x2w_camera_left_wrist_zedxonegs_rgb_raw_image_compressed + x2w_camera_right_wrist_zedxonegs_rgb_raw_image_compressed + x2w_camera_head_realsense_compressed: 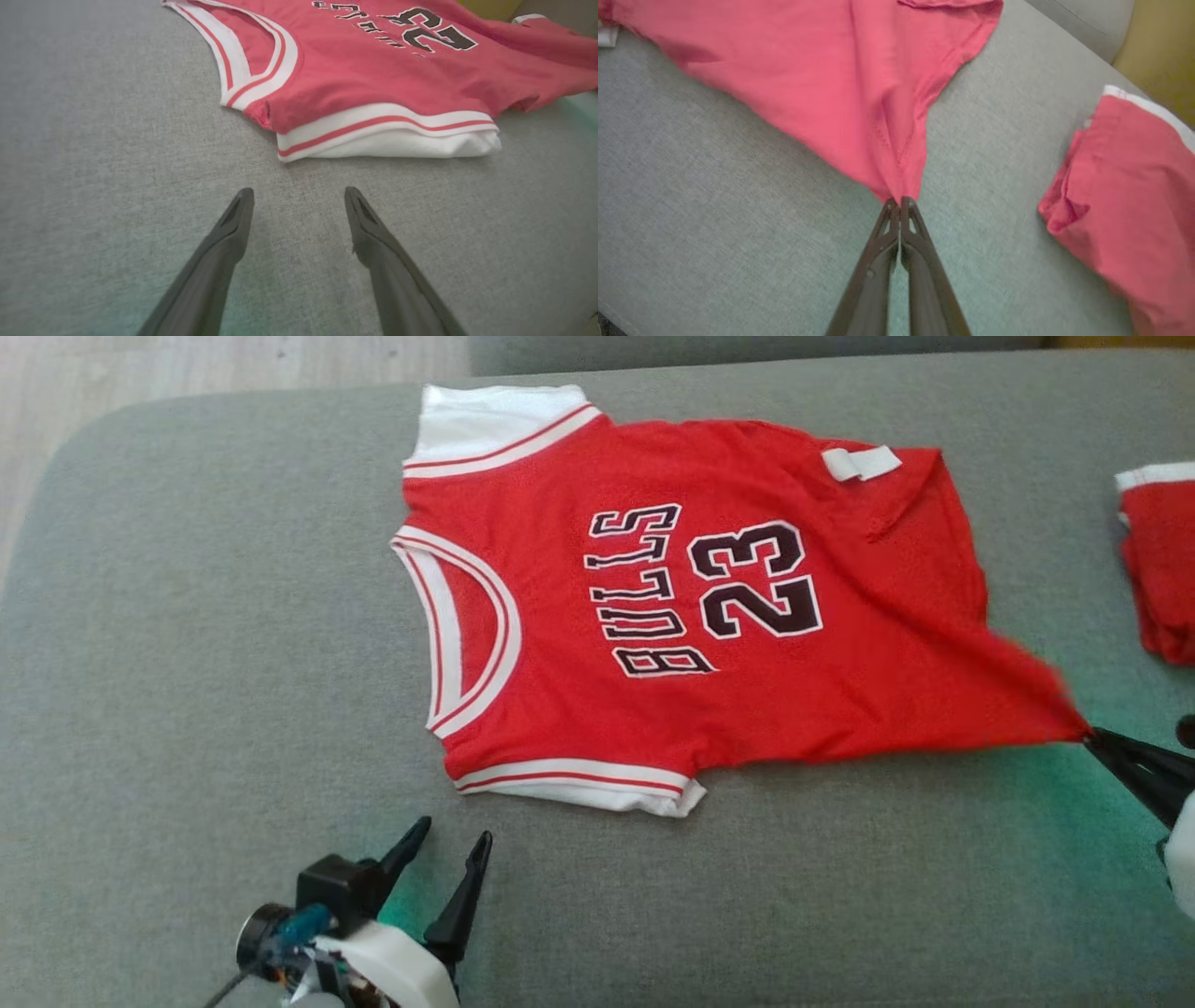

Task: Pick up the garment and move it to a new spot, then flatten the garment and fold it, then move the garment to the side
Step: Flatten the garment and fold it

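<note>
Left claw [455,831] sits lower left, fingers spread and empty, just below the near sleeve of the jersey [840,663], which lies mid-frame on the grey cushion [187,663], long axis left-right, collar at left. Right claw [1092,735] at the right edge is pinched shut on its hem corner. A second red garment [1162,569] (folded, I think) sits far right, in the way of any pull there.

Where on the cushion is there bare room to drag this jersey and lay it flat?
Widest bare patch: grey cushion left of the jersey, down to the open left tool. A bare strip runs along the near edge between the tools. Crowded at right: the right tool, shut on the jersey's corner, sits close to another red garment.
</note>
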Available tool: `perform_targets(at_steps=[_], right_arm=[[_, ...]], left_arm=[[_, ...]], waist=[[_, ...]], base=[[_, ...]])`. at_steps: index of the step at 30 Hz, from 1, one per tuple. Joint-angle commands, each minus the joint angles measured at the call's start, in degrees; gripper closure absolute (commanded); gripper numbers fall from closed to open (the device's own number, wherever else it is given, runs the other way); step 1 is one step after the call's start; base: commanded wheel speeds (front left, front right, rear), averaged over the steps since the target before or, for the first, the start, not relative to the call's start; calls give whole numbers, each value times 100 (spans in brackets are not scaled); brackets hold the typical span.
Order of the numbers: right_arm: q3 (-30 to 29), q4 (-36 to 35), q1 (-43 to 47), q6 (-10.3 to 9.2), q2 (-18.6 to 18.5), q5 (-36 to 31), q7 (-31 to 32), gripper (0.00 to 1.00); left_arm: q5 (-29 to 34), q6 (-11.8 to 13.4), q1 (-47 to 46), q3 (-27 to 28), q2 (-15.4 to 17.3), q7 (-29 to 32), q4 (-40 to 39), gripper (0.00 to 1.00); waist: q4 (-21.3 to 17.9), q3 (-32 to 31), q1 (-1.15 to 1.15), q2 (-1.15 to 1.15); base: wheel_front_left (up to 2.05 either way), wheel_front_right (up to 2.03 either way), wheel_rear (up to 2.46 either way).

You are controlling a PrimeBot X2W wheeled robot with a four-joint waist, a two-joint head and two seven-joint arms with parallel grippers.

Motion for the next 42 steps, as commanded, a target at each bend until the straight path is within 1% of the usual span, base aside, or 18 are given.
perform_targets(at_steps=[1, 4, 8, 9, 11, 13, 16, 17, 18, 19, 20, 22, 25, 29, 33, 36, 39, 42], right_arm=[[-310, -50, 236, 37, -141, -61, -71, 100], [-681, -67, 514, 37, 38, -230, -62, 100], [-1113, -167, 793, 37, 216, -459, 51, 100], [-1204, -206, 848, 37, 251, -509, 90, 100], [-1376, -290, 948, 37, 310, -602, 161, 100], [-1536, -365, 1050, 37, 354, -678, 224, 100], [-1680, -442, 1146, 37, 391, -751, 292, 100], [-1742, -486, 1192, 37, 408, -791, 325, 100], [-1803, -529, 1235, 37, 423, -828, 358, 100], [-1864, -562, 1278, 37, 440, -860, 384, 100], [-1921, -585, 1323, 37, 457, -889, 404, 100], [-2015, -621, 1413, 37, 485, -952, 432, 100], [-2139, -674, 1535, 37, 537, -1033, 468, 100], [-2296, -727, 1703, 37, 593, -1102, 520, 100], [-2441, -763, 1861, 37, 692, -1134, 531, 100], [-2491, -796, 1884, 37, 836, -1211, 524, 100], [-2461, -845, 1821, 37, 992, -1304, 541, 100], [-2392, -860, 1663, 37, 1130, -1386, 520, 100]], left_arm=[[-156, -1, -187, 272, 92, 15, -41, 0], [-227, 31, -353, 356, 102, 114, 171, 0], [-143, -55, -637, 320, 150, 122, 471, 0], [-103, -118, -705, 280, 157, 91, 533, 0], [-146, -378, -808, 181, 121, 51, 602, 0], [-153, -565, -911, 10, 142, 79, 657, 0], [-171, -662, -1020, -136, 164, 23, 680, 2], [-206, -694, -1071, -207, 166, -30, 673, 24], [-239, -715, -1124, -278, 172, -105, 657, 43], [-277, -727, -1175, -351, 176, -177, 636, 66], [-301, -736, -1221, -446, 192, -234, 613, 100], [-408, -741, -1283, -730, 251, -295, 504, 100], [-691, -743, -1304, -1196, 462, -277, 190, 100], [-1585, -744, -1255, -1567, 875, -156, -915, 100], [-2901, -745, -1336, -1411, 1435, -18, -2485, 100], [-3719, -745, -1639, -1110, 1684, 49, -3317, 100], [-3933, -745, -2202, -944, 1727, 206, -3300, 100], [-3564, -737, -2867, -963, 1472, 295, -2408, 100]], waist=[[-71, 80, 0, 0], [-114, 147, 0, 0], [-131, 208, 0, 0], [-138, 216, 0, 0], [-144, 233, 0, 0], [-134, 238, 0, 0], [-122, 232, 0, 0], [-117, 227, 0, 0], [-112, 222, 0, 0], [-104, 213, 0, 0], [-95, 200, 0, 0], [-85, 159, 0, 0], [-81, 86, 0, 0], [-78, -5, 0, 0], [-135, -87, 0, 0], [-240, -52, 0, 0], [-390, 68, 0, 0], [-568, 269, 0, 0]], base=[[0, 0, 0], [0, 0, 0], [0, 0, 0], [0, 0, 0], [0, 0, 0], [0, 0, 0], [0, 0, 0], [0, 0, 0], [0, 0, 0], [0, 0, 0], [0, 0, 0], [0, 0, 0], [0, 0, 0], [0, 0, 0], [0, 0, 0], [0, 0, 0], [0, 0, 0], [0, 0, 0]])
